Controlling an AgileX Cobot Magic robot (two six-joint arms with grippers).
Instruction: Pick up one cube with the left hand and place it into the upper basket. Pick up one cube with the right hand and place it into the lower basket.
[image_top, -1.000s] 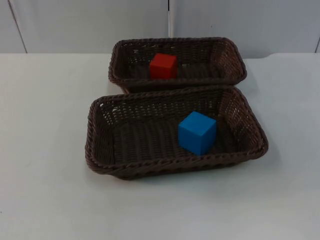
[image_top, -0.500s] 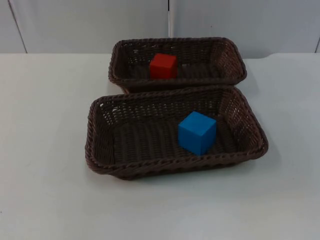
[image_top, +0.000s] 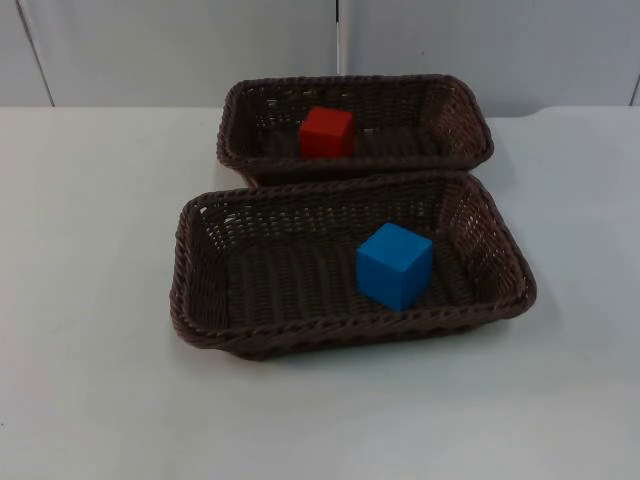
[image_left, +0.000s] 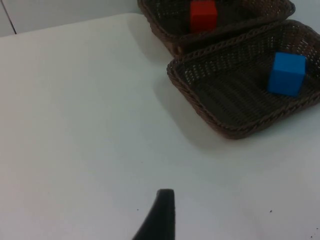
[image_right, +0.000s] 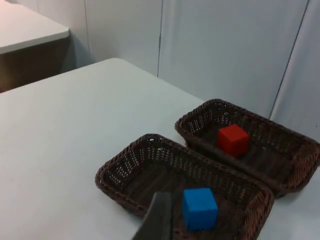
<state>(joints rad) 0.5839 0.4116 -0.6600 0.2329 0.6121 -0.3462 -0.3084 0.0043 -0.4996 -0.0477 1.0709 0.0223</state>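
Two brown wicker baskets on the white table (image_top: 90, 300), long sides touching. In the upper basket (image_top: 235, 120), far from the camera: red cube (image_top: 327, 132), left of middle. In the lower basket (image_top: 195, 280), near: blue cube (image_top: 394, 265), right of middle. Nothing over or against either cube. From the left gripper (image_left: 161, 212): bare table left of the baskets, well apart from them. From the right gripper (image_right: 157, 216): grey partition wall (image_right: 225, 45) behind. Jaw state of either: cannot tell.
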